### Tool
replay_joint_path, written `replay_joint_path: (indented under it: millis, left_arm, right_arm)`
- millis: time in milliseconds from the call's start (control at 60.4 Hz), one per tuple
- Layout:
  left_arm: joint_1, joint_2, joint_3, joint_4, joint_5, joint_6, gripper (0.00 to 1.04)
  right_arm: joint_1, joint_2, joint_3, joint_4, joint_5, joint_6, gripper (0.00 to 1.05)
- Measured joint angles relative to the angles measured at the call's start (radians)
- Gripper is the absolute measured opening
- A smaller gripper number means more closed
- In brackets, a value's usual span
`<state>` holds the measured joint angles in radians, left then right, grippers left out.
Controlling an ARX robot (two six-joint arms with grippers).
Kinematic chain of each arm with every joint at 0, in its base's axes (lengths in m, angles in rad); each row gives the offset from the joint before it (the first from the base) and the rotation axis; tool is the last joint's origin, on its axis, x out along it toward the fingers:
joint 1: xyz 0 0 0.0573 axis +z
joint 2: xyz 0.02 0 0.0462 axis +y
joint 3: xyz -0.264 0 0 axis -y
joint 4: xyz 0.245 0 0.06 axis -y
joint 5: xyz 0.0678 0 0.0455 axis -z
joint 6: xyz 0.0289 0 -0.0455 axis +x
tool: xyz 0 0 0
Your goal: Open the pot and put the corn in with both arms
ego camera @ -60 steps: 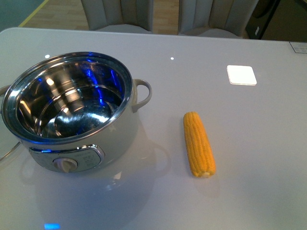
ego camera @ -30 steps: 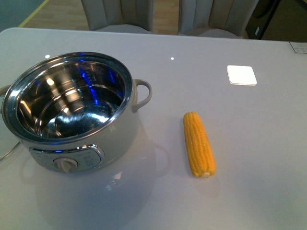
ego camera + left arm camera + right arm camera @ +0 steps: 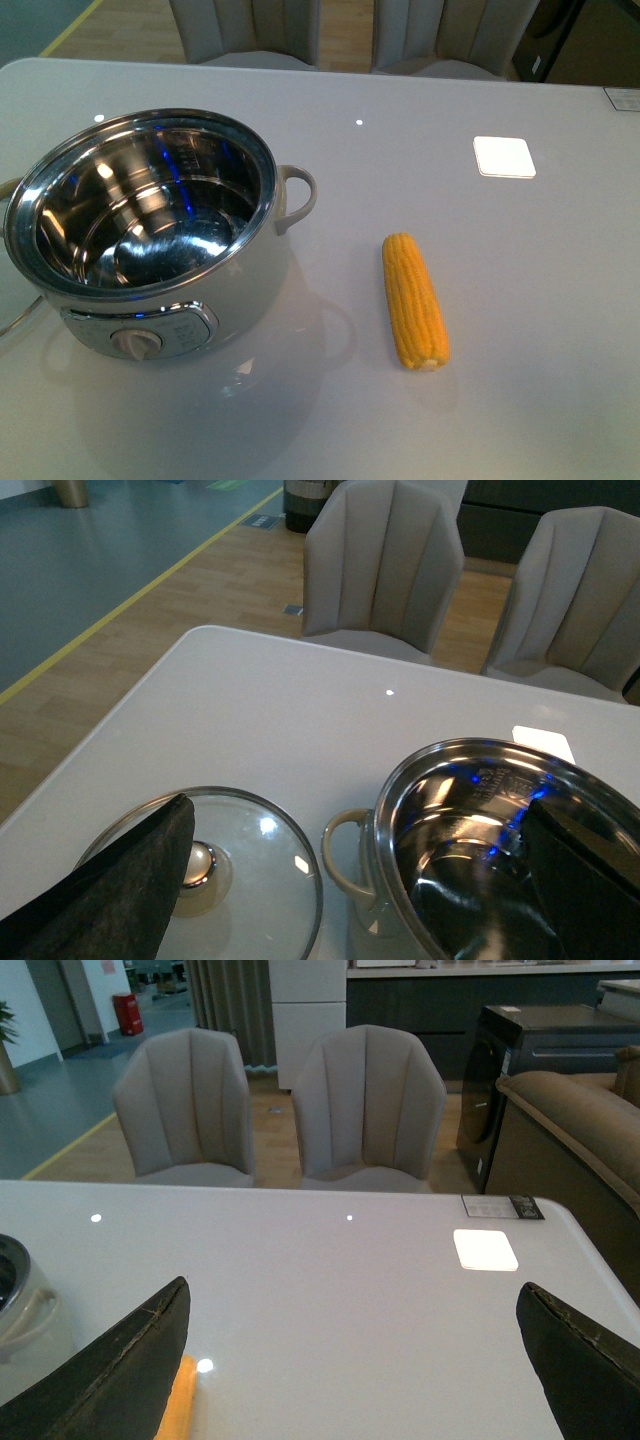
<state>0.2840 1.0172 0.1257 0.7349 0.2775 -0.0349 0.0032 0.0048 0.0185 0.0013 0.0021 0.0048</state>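
Note:
The white pot point(image 3: 150, 240) stands open at the left of the table, its steel bowl empty. Its glass lid point(image 3: 240, 880) with a silver knob lies flat on the table beside the pot in the left wrist view, and only its edge point(image 3: 15, 322) shows in the front view. The corn point(image 3: 414, 300) lies on the table to the right of the pot; a sliver of it point(image 3: 180, 1405) shows in the right wrist view. My left gripper point(image 3: 360, 890) is open above the lid and the pot point(image 3: 500, 850). My right gripper point(image 3: 350, 1370) is open above bare table. Neither arm shows in the front view.
A white square pad point(image 3: 503, 156) lies at the back right of the table point(image 3: 520, 400). Two grey chairs point(image 3: 280, 1110) stand behind the far edge. A label point(image 3: 622, 98) lies at the far right corner.
Only the blue reflections inside the pot's bowl have faded and shifted. The pot, lid edge and corn have not moved.

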Motion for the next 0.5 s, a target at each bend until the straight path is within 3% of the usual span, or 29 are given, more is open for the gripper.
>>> replay_joint_path:
  millis: [497]
  left_arm:
    - [-0.250, -0.563, -0.058, -0.554, -0.248, -0.071, 0.98]
  right_arm:
    - [0.000, 0.000, 0.000, 0.000, 0.000, 0.000, 0.96]
